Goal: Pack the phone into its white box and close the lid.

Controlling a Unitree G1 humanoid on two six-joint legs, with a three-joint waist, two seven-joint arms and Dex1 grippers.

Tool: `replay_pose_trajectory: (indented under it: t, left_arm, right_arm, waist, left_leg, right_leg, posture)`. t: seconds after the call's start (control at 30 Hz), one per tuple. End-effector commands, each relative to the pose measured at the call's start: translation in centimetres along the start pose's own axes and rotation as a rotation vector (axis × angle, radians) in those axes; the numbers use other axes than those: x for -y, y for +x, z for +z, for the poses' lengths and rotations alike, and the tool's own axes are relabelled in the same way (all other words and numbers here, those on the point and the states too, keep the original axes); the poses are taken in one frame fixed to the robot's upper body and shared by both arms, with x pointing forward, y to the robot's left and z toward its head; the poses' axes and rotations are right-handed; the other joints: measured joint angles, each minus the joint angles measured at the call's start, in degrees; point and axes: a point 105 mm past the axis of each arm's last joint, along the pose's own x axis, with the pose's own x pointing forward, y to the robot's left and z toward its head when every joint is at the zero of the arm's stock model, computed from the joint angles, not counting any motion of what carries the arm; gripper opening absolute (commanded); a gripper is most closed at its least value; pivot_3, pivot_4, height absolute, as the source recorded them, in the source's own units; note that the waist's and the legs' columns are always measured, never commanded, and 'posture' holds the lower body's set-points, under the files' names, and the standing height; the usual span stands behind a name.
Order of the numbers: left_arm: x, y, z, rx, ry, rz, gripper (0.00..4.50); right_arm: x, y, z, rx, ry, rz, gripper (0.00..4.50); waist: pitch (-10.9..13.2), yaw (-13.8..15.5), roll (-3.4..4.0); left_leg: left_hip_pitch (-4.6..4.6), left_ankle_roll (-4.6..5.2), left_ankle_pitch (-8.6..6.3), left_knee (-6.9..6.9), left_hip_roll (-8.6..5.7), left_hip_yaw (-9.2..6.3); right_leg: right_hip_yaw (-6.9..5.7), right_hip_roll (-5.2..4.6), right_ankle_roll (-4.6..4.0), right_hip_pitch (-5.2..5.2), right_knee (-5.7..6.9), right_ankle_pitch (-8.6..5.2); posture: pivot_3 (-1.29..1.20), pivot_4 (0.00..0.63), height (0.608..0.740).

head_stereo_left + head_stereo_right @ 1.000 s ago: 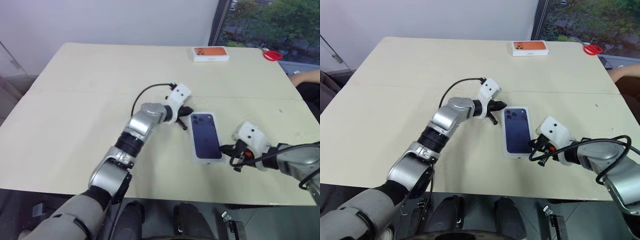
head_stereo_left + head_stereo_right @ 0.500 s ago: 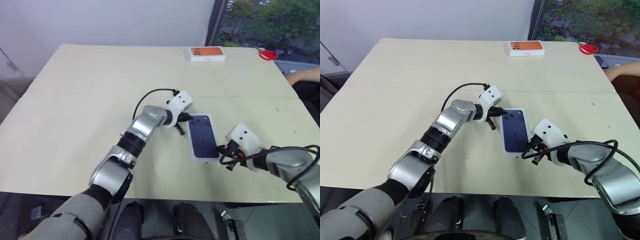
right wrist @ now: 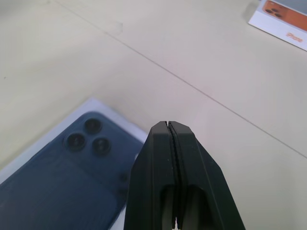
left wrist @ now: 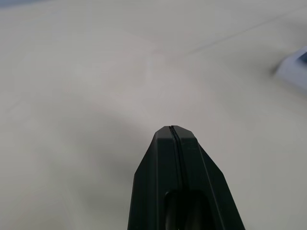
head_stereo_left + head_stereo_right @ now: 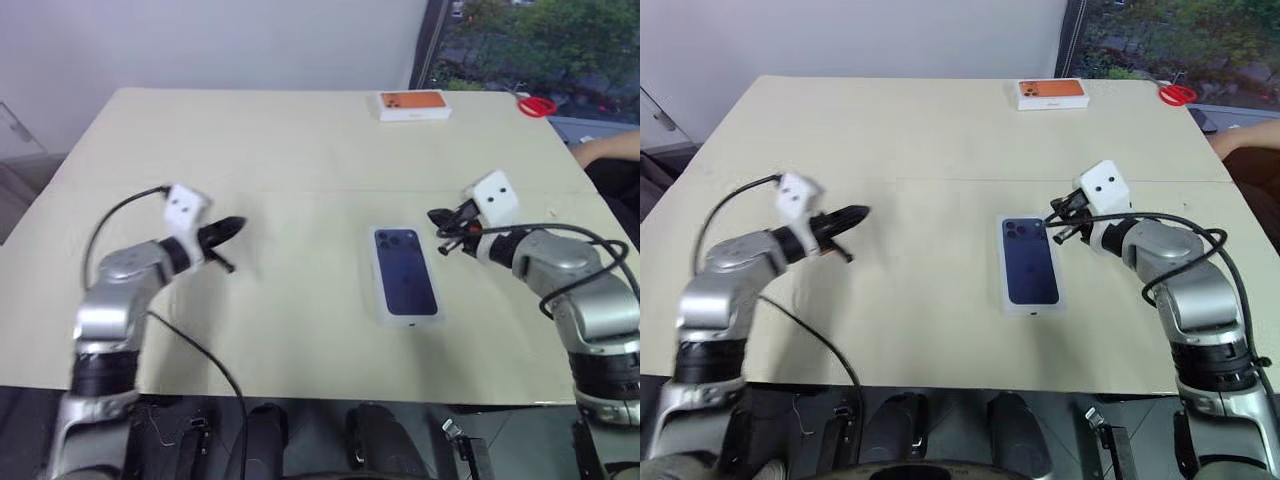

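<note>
Two shut hands, left hand (image 5: 228, 228) and right hand (image 5: 436, 218), flanking the lid (image 5: 404, 276).

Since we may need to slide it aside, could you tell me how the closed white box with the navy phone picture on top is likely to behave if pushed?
The lid lies flat and low on the table, so it should slide, not tip or roll. Its straight cardboard edges suggest it stays stiff. The top looks smooth, probably slippery for shut fingers.
</note>
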Motion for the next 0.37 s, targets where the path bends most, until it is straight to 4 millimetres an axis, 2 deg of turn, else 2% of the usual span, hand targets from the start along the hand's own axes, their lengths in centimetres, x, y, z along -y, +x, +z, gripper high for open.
replay_pose_trajectory:
  t: [0.03, 0.17, 0.37]
  left_arm:
    - [-1.5, -2.4, 0.6, 0.056, 0.049, 0.113, 0.0]
    - [-2.6, -4.3, -0.4, 0.04, 0.031, 0.192, 0.0]
    - [-3.0, -5.4, -0.5, 0.018, 0.042, 0.213, 0.0]
  right_arm:
    - [0.2, 0.2, 1.0, 0.065, -0.009, 0.051, 0.03]
    - [-0.1, 0.3, 0.6, 0.069, 0.02, 0.094, 0.03]
    - [-0.5, 0.4, 0.1, 0.068, 0.029, 0.106, 0.03]
  waist:
    - [0.0, 0.16, 0.0]
    - [0.0, 0.03, 0.0]
    - [0.0, -0.18, 0.0]
  left_leg:
    - [0.0, 0.0, 0.0, -0.01, 0.0, 0.0]
    - [0.01, 0.0, 0.0, 0.01, 0.0, -0.01]
    - [0.02, 0.0, 0.0, -0.03, 0.01, -0.01]
  right_leg:
    - [-0.02, -0.04, 0.0, 0.03, -0.02, 0.0]
    - [-0.05, -0.08, -0.01, 0.1, -0.08, 0.0]
    - [-0.05, -0.05, -0.01, 0.08, -0.06, 0.01]
  posture:
    - [0.0, 0.15, 0.74]
    - [0.0, 0.15, 0.74]
    - [0.0, 0.15, 0.74]
